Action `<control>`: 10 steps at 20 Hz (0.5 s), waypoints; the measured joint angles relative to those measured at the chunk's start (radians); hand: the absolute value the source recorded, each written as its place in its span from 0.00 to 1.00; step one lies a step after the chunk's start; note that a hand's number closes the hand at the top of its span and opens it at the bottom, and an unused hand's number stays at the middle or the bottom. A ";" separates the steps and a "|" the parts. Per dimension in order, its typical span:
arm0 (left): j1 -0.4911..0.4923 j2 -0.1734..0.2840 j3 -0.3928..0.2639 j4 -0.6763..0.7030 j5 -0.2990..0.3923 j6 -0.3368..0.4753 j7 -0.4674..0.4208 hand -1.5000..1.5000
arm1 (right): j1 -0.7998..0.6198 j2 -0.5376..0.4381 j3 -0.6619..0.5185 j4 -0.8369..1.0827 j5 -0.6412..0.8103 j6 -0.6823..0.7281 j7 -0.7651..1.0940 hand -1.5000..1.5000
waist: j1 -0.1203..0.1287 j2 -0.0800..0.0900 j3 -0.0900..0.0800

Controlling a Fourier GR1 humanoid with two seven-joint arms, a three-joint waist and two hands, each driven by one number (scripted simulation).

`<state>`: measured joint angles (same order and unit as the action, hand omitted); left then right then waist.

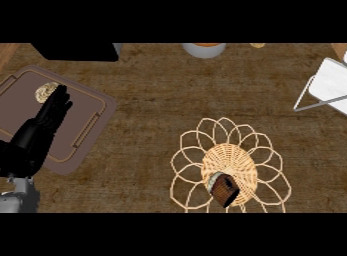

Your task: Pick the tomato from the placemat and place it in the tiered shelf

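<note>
Tomato (222, 189) on near edge of woven placemat (231, 167), centre-near on table (154, 100); reads as a dark reddish-brown lump with a pale greenish end, tilted. Nothing touching it.

Shelf (337, 85), white with a wire frame, far right and well apart from the mat; only partly in view, tiers not made out, no tomato seen on the visible part.

Left hand (52, 112) released, fingers straight and pointing far, over brown tray (87, 130) at left; small pale round item (46, 92) just beside the fingertips. Grasping nothing. Right hand out of view.

Judged step: getting hold of the tomato.
- Come down from above, fingers and thumb either side of the widest part.
- Mind the open loops of the mat: fingertips could snag or drag it.
- Close only once centred; a round thing likely to roll off the near edge.
- Lift straight up before carrying right and far.
- Approach shelf from its open side, clear of the wire frame.
</note>
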<state>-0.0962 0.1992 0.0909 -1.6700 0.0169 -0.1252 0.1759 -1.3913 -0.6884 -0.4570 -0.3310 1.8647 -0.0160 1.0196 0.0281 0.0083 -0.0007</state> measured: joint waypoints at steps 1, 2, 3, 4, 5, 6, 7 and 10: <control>-0.005 -0.007 -0.006 -0.004 -0.004 0.008 0.011 0.50 | -0.006 0.001 0.000 -0.020 -0.002 -0.021 0.000 0.00 | -0.001 -0.001 0.000; -0.008 -0.008 -0.006 -0.007 -0.004 0.009 0.017 0.50 | -0.020 0.005 0.003 -0.039 0.001 -0.035 0.007 0.00 | 0.001 -0.001 0.001; -0.007 -0.008 -0.004 -0.003 -0.005 0.010 0.012 0.50 | -0.030 0.007 0.005 -0.060 0.002 -0.044 0.013 0.00 | -0.001 -0.002 0.000; -0.007 -0.009 -0.008 -0.007 -0.008 0.011 0.014 0.50 | -0.044 0.005 0.004 -0.079 0.004 -0.055 0.022 0.00 | 0.001 -0.001 0.000; -0.002 -0.008 -0.007 -0.011 -0.006 0.009 0.012 0.50 | -0.057 -0.001 0.001 -0.099 0.004 -0.064 0.026 0.00 | 0.002 -0.002 0.000; -0.002 -0.011 -0.011 -0.015 -0.009 0.010 0.015 0.50 | -0.071 -0.001 0.000 -0.122 0.004 -0.072 0.033 0.00 | 0.000 -0.003 0.000; 0.000 -0.012 -0.010 -0.007 -0.007 0.008 0.009 0.50 | -0.086 0.001 -0.003 -0.149 0.005 -0.082 0.043 0.00 | -0.002 -0.004 0.000; 0.013 -0.014 -0.005 -0.009 -0.005 0.010 0.010 0.50 | -0.120 -0.016 -0.029 -0.237 -0.005 -0.114 0.064 0.00 | -0.010 -0.010 0.000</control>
<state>-0.0829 0.1857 0.0857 -1.6792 0.0122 -0.1152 0.1859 -1.5113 -0.7044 -0.4859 -0.5682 1.8595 -0.1300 1.0833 0.0183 -0.0018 -0.0007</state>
